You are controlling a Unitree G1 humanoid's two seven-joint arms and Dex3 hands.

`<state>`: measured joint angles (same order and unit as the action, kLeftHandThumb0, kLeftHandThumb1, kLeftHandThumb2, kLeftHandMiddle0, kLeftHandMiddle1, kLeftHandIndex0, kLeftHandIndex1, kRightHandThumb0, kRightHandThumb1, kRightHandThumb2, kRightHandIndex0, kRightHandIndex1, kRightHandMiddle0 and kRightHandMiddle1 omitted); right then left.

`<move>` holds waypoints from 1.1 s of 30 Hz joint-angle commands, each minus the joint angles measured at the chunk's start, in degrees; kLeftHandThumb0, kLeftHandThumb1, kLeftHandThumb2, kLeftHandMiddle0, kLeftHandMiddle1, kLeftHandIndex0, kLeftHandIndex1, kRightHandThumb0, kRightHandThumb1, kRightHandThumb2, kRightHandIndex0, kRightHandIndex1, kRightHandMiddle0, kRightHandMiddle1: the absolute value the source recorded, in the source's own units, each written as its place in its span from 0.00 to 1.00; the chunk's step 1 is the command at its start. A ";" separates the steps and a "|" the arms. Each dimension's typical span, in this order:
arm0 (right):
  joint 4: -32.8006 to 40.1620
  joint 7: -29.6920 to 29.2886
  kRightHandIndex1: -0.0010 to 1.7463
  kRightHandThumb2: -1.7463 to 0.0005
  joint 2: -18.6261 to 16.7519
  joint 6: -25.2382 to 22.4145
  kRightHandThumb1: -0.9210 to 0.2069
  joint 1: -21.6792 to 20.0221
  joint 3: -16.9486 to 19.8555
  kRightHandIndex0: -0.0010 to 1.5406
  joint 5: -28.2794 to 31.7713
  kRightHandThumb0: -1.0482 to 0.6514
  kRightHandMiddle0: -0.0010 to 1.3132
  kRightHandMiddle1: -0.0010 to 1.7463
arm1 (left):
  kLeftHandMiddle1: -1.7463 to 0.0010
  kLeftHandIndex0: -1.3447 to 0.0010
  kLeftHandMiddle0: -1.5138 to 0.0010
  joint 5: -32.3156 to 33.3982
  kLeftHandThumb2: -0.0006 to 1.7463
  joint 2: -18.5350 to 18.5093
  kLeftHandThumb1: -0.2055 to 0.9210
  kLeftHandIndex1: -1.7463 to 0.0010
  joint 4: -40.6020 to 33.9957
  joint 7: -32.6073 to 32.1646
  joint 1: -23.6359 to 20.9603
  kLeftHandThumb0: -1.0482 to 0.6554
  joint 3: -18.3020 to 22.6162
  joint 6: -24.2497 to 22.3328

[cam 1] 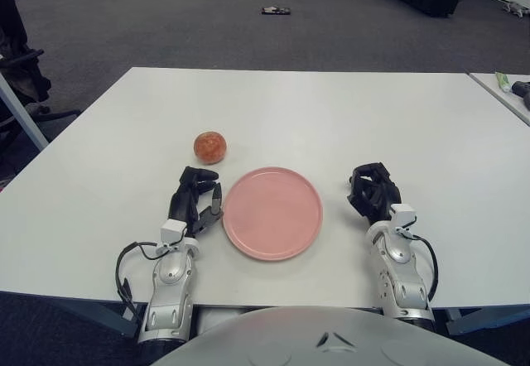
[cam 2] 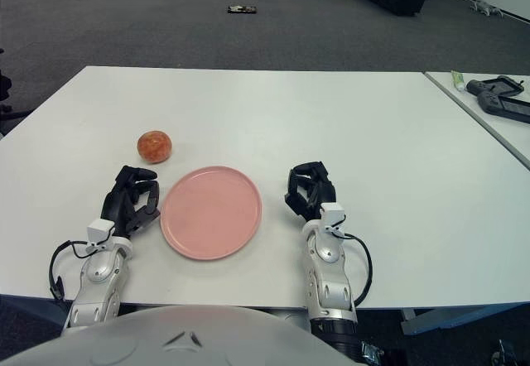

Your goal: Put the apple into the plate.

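Observation:
A red-orange apple (cam 1: 210, 147) sits on the white table (cam 1: 281, 109), just beyond and left of the pink plate (cam 1: 272, 212). The plate lies flat near the front edge and holds nothing. My left hand (cam 1: 196, 194) is on the table at the plate's left rim, just short of the apple, with its fingers loosely curled and holding nothing. My right hand (cam 1: 373, 190) shows to the right of the plate with its fingers curled and empty.
A second table (cam 2: 484, 105) stands at the right with a dark device (cam 2: 499, 95) and a small green tube (cam 2: 457, 78) on it. A dark chair (cam 1: 21, 76) is at the far left. Grey carpet lies beyond.

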<state>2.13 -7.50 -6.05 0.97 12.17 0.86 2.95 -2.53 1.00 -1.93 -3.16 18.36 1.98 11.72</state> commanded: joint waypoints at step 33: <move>-1.30 -0.92 0.81 0.54 -0.58 -0.86 0.18 -0.72 -0.52 0.33 -1.53 0.40 0.24 1.00 | 0.86 1.00 1.00 -36.19 0.44 -17.44 0.74 0.85 -0.85 -10.79 -15.15 0.12 -2.62 3.87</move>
<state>1.76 -8.10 -6.03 0.98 11.90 0.32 1.44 -36.84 -14.28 -1.73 -16.98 5.11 0.03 18.56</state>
